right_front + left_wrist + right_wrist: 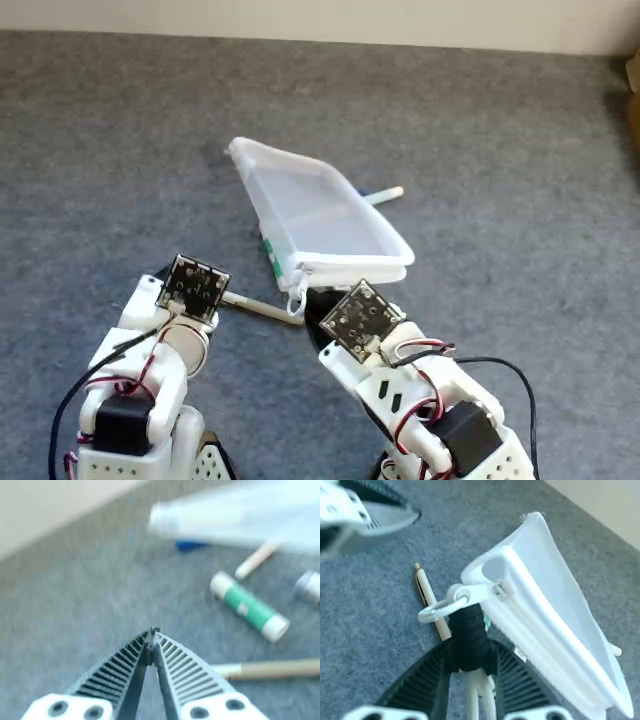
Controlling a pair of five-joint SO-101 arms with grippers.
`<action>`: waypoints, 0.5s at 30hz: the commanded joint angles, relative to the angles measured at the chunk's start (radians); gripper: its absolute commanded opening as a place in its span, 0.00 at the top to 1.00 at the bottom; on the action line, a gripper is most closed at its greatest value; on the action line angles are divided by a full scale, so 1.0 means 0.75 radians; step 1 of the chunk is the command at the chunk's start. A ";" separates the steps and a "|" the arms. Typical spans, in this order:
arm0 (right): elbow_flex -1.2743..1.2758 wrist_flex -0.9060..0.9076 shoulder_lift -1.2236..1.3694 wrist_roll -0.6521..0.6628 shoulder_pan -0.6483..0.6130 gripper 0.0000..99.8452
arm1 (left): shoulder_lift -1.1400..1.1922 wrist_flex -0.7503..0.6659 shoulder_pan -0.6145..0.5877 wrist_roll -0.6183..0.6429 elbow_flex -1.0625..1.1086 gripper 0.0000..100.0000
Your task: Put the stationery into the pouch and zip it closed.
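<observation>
Pouch [325, 215] zip pull [440, 609] pinched in R gripper [470, 630].

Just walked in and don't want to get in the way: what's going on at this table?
The right arm's pincer is clamped on the white pull at the zip end of a white translucent plastic pouch on the grey table. The left arm's pincer is shut and empty, near a beige pen. That pen and a green-and-white glue stick lie outside the pouch, which looks empty so far.
</observation>
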 commanded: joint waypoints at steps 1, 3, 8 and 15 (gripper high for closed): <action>0.001 -0.030 -0.056 0.004 -0.003 0.99 | -0.005 -0.041 0.118 0.020 -0.195 0.95; 0.011 -0.030 -0.079 0.004 -0.003 0.99 | -0.005 -0.039 0.124 0.137 -0.242 0.88; 0.050 -0.030 -0.140 0.004 -0.005 0.99 | -0.003 -0.039 0.136 0.309 -0.339 0.80; 0.111 -0.030 -0.193 0.012 -0.081 0.99 | -0.003 -0.039 0.396 0.303 -0.357 0.80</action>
